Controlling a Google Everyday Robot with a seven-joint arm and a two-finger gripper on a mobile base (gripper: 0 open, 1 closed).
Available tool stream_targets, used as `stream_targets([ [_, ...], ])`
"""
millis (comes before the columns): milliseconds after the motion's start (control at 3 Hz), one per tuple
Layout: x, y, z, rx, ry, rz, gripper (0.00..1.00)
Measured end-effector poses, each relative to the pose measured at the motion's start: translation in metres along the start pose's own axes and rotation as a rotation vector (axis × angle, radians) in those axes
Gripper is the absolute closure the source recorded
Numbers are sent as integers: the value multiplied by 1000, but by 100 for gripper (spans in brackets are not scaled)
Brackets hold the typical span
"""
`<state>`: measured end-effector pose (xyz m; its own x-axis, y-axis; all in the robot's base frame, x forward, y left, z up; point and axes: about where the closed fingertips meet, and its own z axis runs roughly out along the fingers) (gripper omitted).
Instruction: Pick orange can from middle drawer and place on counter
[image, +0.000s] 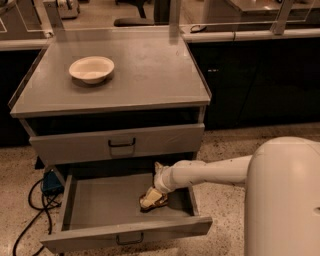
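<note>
The middle drawer (100, 205) stands pulled open below the closed drawer. My gripper (151, 198) reaches down into it from the right, at the drawer's right-centre floor. The orange can (161, 203) shows only as a coppery glint right under and beside the gripper, mostly hidden by it; I cannot tell whether it is gripped. The counter (145, 70) is the flat grey top of the cabinet, above both drawers.
A white bowl (91, 68) sits on the counter's left part. The closed drawer (120, 144) with a loop handle overhangs the open one. Black cables (35, 200) and a blue box (52, 181) lie on the floor at the left. My white arm shell (285, 195) fills the lower right.
</note>
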<state>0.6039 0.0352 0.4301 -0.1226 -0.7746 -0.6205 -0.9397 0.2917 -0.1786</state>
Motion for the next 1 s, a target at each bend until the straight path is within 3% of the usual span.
stream_targets([
  [667,41,65,39,-213,8,38,0],
  [1000,45,72,42,-232,13,40,0],
])
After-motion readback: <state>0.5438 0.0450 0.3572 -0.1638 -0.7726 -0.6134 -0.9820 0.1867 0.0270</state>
